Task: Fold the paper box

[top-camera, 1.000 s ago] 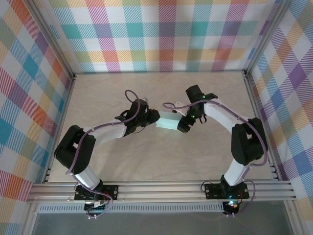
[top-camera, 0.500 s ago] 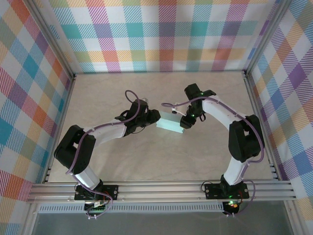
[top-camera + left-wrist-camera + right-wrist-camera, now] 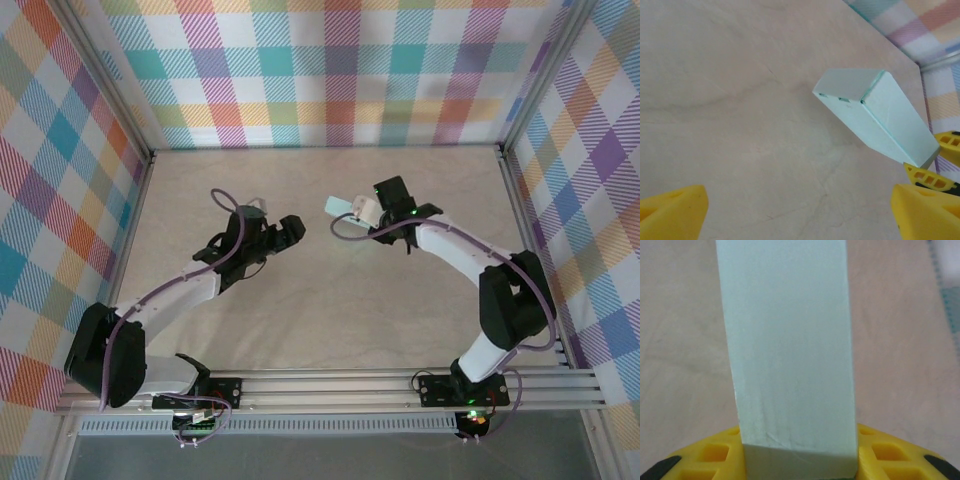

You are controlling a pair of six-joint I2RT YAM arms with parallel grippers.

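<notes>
Mint paper box (image 3: pixel 790 340) in firm grip of right claw (image 3: pixel 799 462); left claw (image 3: pixel 799 215) agape, empty, nearby.

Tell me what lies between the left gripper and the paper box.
Only bare table, in the top external view. The left gripper stands apart, open; the right gripper holds the paper box.

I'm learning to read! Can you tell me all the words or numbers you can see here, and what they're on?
None: no word, number or sign can be read anywhere.
The paper box is plain pale card, with no print on the faces that show.
The checked walls carry coloured squares, no letters.
The table has no writing on it.
</notes>
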